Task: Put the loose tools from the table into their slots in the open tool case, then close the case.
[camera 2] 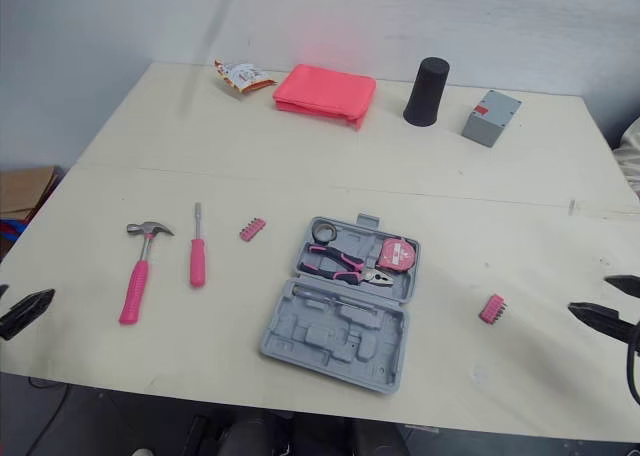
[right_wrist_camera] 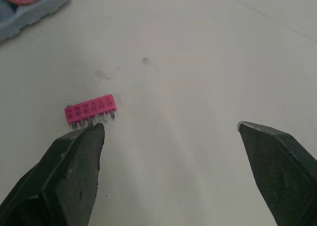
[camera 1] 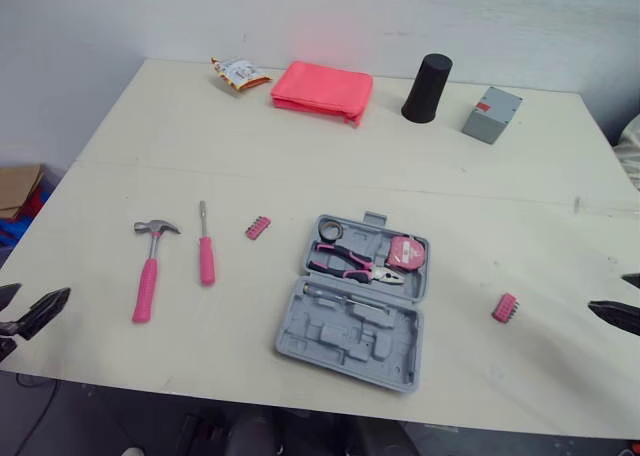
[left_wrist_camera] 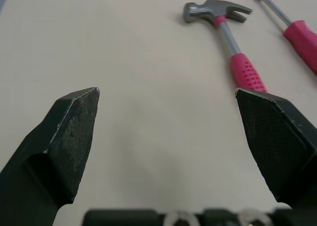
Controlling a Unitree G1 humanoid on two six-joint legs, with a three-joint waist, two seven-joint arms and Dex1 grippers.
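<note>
Left eye view: the case (camera 1: 352, 301) lies open near the middle of the front edge of the tabletop (camera 1: 300, 156), with pliers (camera 1: 350, 264) and tape (camera 1: 405, 253) already seated. The hammer (camera 1: 150, 271) and screwdriver (camera 1: 205, 251) lie side by side toward the left edge, handles toward the front edge, with a bit strip (camera 1: 258, 227) between them and the case. A second bit strip (camera 1: 505, 307) lies toward the right edge.

The left jaws hang spread and empty at the front-left corner. The hammer is nearest them, its long axis running almost straight away. The right jaws, also spread and empty, sit at the right edge. The second bit strip lies crosswise just ahead of them, but off toward one fingertip, so I'd expect a small sideways correction first.
</note>
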